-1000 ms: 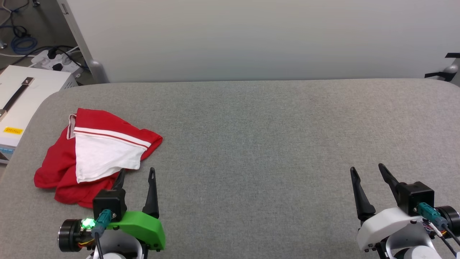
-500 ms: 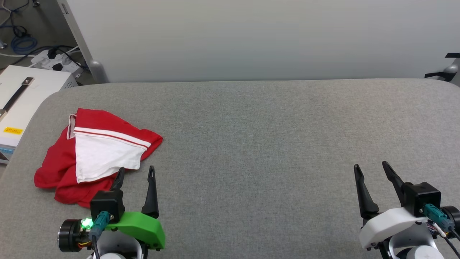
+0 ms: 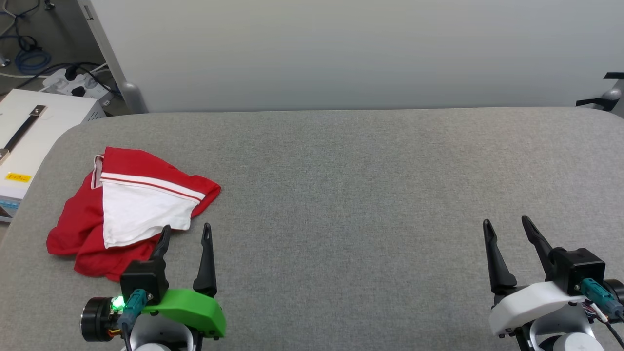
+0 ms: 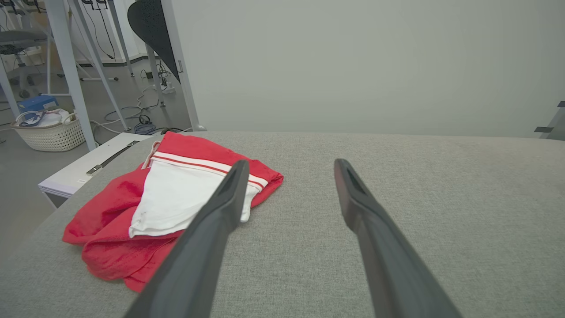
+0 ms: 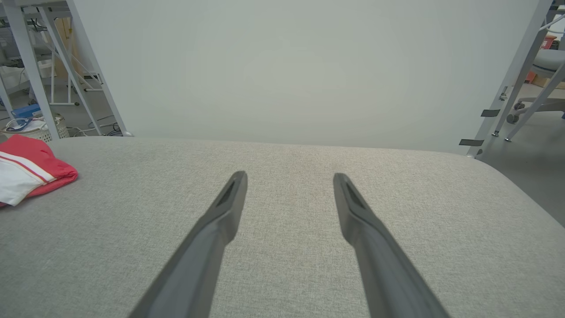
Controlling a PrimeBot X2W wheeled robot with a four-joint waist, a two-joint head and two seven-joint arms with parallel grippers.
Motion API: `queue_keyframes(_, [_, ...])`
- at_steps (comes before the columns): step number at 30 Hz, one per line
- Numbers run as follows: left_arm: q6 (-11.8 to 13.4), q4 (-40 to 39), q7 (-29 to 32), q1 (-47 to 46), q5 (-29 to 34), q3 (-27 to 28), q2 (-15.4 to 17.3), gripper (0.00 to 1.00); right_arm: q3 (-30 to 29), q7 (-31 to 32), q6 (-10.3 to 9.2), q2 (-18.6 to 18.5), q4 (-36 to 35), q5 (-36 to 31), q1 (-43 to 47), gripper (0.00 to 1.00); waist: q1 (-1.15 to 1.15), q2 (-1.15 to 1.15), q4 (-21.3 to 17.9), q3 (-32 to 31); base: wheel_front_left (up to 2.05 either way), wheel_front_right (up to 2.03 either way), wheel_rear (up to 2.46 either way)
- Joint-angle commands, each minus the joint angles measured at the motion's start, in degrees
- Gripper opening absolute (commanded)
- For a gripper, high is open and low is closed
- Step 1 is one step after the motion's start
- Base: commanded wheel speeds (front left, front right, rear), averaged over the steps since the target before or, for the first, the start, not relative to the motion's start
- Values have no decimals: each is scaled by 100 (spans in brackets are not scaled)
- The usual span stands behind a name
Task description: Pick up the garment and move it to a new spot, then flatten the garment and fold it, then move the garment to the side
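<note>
A grey fabric-covered worktop (image 3: 351, 195) fills most of the scene, backed by a pale upright panel (image 3: 341, 48). The garment (image 3: 131, 207) lies crumpled near the worktop's left end, red with a white section edged by a red stripe. The left claw (image 3: 186, 228), on a green housing, sits at the lower left with fingers spread. One tip overlaps the garment's near edge; it is well above the garment, not touching it. The right claw (image 3: 506, 222), on a white housing, stands open at the lower right, well apart from the garment. A white box (image 3: 29, 126) sits beyond the left edge.
</note>
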Motion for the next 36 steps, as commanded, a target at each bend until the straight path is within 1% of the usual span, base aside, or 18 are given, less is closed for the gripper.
queue_keyframes(1, [-18,34,-62,35,-54,-9,-10,100,-20,-63,-1,3,23,42,-16,100,0,0,0,-2,0,0,0])
queue_keyframes(24, [-22,231,-334,5,-260,-46,-15,100,-21,-332,-2,5,180,246,-29,100,0,0,56,31,0,0,0])
queue_keyframes(30, [7,232,-405,-22,-310,-30,-16,100,74,-402,-2,5,142,264,-29,100,0,0,251,83,0,0,0])
queue_keyframes(36, [8,256,-476,-43,-359,-12,-17,100,202,-472,-2,6,95,259,-29,100,0,0,591,129,0,0,0])
